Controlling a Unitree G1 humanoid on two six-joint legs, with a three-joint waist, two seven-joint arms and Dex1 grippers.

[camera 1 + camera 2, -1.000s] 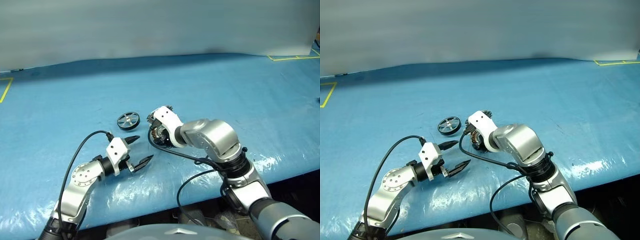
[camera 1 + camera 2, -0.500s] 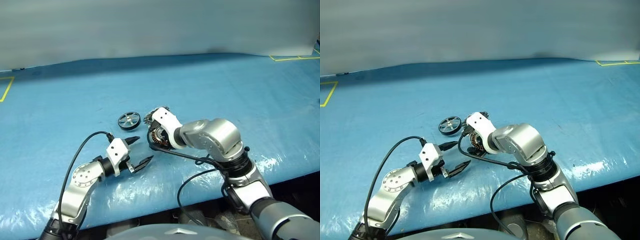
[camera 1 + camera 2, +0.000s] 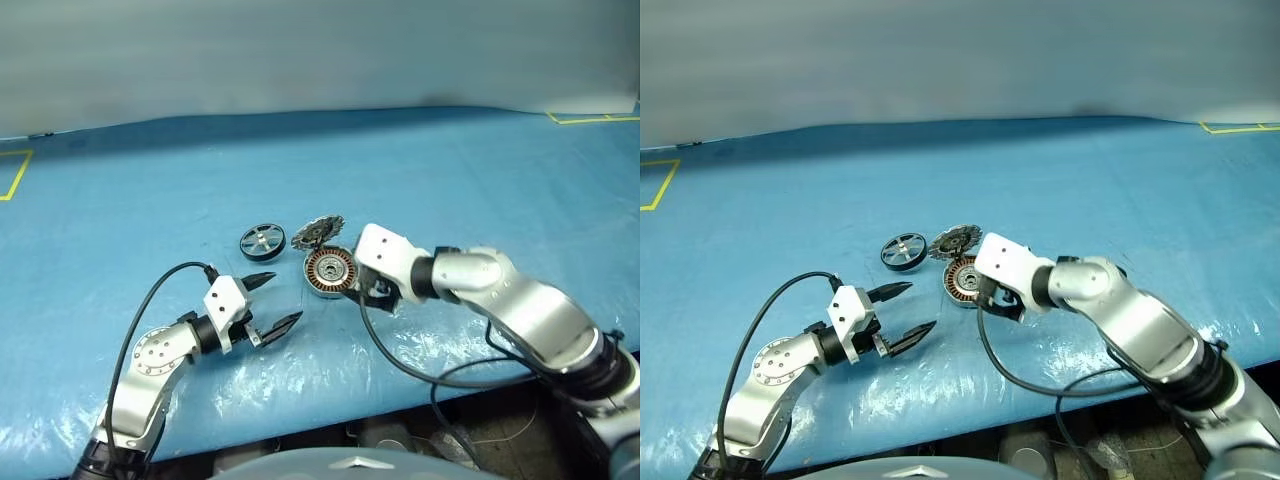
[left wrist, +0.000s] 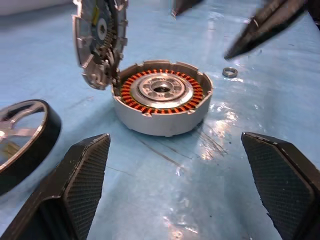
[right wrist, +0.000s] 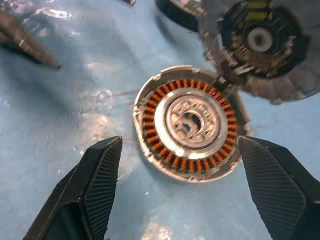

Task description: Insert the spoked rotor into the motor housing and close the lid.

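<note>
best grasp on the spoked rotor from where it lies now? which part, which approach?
Take the spoked rotor by its black rim, coming down from above with a finger on each side. It lies flat on the table, so no spoke or hub offers a pinch. The left gripper, open, looks nearest; the lid crowds the rotor's far side.

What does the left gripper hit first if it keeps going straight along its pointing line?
Most likely the motor housing: in the left wrist view it sits centred ahead of the left gripper, whose jaws are open. The spoked rotor lies off to one side of that line. Depth is hard to judge.
</note>
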